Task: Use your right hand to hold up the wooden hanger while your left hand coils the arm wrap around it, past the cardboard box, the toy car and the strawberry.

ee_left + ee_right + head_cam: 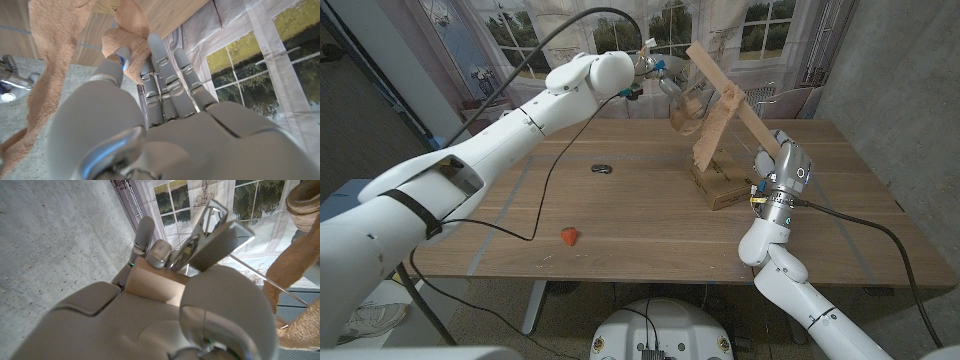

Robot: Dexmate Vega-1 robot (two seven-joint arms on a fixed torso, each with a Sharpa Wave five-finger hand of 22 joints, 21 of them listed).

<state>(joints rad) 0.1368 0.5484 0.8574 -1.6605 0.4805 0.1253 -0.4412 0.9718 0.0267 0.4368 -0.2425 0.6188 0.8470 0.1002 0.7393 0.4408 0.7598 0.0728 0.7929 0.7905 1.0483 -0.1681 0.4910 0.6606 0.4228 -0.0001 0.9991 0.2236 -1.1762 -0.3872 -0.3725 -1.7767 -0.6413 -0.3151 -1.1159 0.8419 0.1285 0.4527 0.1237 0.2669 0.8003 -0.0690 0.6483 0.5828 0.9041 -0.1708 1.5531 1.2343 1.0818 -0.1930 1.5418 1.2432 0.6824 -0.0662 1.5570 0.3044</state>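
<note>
Fingers [160, 60] of the left hand [655, 72] were pinched on the arm wrap [688, 112], which was carried high beyond the raised wooden hanger [735, 100], probably for coiling. That hanger was gripped by the right hand [778, 170] above the cardboard box [720, 185].

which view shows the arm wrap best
The left wrist view: the tan arm wrap is close up, pinched in the left hand, its length trailing away. The head view shows it small, hanging from the raised wooden hanger. The right wrist view catches a tan strip at the edge.
</note>
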